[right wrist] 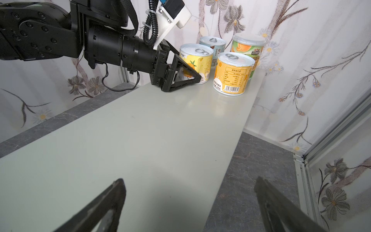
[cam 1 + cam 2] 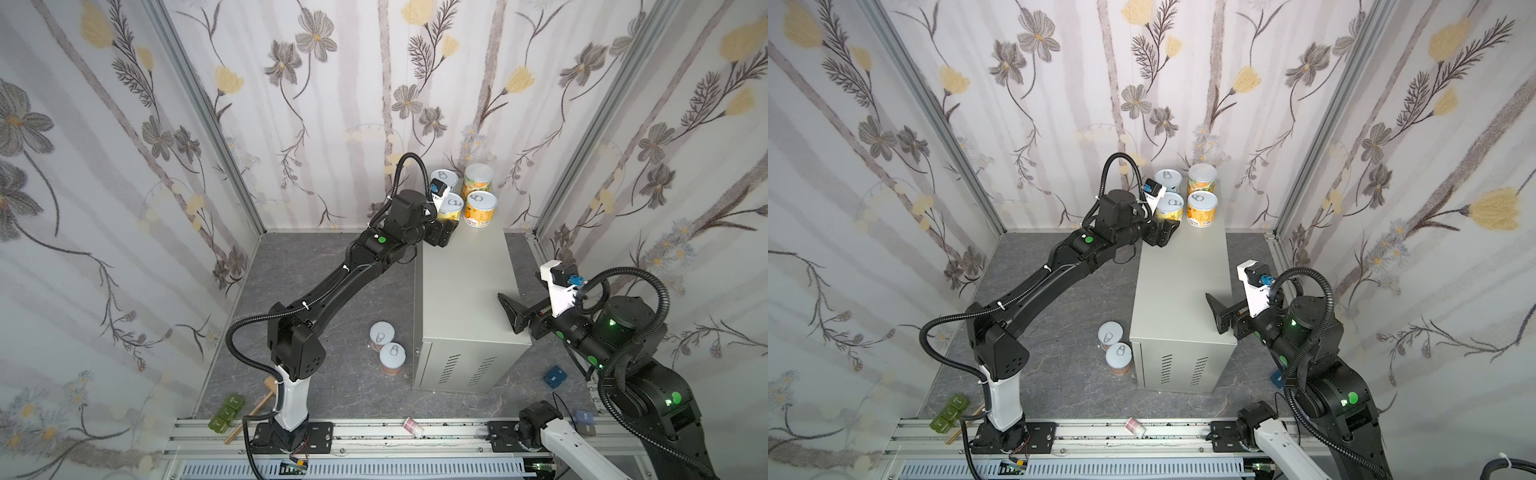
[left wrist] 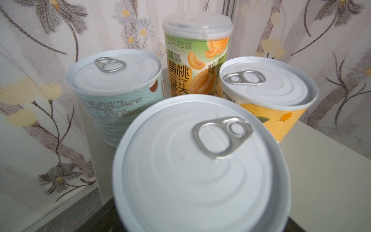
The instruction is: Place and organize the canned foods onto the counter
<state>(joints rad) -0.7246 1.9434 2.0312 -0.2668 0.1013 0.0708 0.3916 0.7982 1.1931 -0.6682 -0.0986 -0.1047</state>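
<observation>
Four cans were grouped at the far end of the surface (image 2: 465,282): a blue can (image 2: 445,176), a green can (image 2: 478,179), an orange can (image 2: 481,209) and a yellow can (image 2: 451,210). The left fingers (image 1: 185,78) were set around the yellow can; whether it was pinched could not be told. The right fingers (image 1: 112,196) were spread wide at the near right edge. Two more cans (image 2: 382,334) were seen on the floor (image 2: 332,291), beside the surface's left wall.
</observation>
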